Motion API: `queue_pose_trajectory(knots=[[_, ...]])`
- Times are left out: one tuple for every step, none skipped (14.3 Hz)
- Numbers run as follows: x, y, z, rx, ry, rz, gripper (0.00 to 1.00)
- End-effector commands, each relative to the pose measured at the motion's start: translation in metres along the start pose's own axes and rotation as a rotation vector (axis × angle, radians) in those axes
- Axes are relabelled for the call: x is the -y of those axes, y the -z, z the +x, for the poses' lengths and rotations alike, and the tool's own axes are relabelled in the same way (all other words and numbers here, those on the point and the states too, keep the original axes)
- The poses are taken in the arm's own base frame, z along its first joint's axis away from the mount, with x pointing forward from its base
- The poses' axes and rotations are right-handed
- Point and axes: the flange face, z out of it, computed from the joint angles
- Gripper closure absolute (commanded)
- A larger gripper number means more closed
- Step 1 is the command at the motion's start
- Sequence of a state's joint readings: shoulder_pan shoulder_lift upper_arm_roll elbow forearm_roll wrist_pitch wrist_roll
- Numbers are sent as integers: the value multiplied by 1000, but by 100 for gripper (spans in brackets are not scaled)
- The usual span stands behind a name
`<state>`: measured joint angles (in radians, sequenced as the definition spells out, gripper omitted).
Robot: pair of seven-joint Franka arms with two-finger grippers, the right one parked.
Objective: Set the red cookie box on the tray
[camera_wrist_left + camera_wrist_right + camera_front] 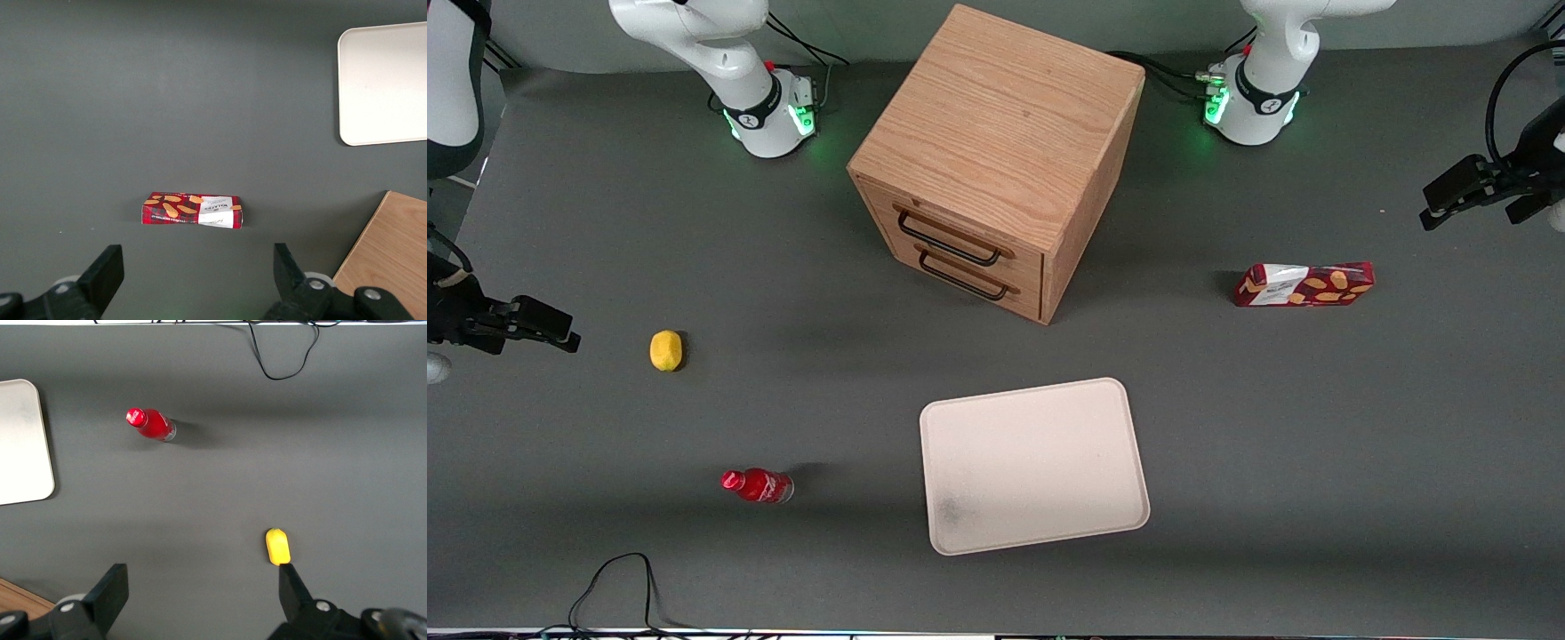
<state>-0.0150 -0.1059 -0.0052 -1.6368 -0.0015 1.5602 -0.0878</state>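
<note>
The red cookie box (1304,284) lies flat on the dark table toward the working arm's end, a white panel at one end; it also shows in the left wrist view (192,211). The cream-white tray (1040,462) rests nearer the front camera than the wooden cabinet, with nothing on it, and its corner shows in the left wrist view (383,83). My left gripper (1476,196) hovers above the table at the working arm's end, a little farther from the front camera than the box. It stands open (197,273), apart from the box, with nothing between its fingers.
A wooden two-drawer cabinet (996,160) stands mid-table, its drawers shut. Toward the parked arm's end lie a yellow lemon (665,350) and a small red bottle (758,485). A black cable (618,587) loops at the table's near edge.
</note>
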Motion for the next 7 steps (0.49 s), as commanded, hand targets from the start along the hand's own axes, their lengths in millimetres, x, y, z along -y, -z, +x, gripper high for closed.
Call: queue_pose_trajectory(knots=[[-1,4,-3,11,16,15,0],[0,3,-3,14,6,15,0],[0,2,-3,17,2,15,0],[0,2,-4,20,3,16,0],[0,1,-5,29,3,16,0],[1,-2,-6,41,11,18,0],[3,-7,-9,55,29,19,0]])
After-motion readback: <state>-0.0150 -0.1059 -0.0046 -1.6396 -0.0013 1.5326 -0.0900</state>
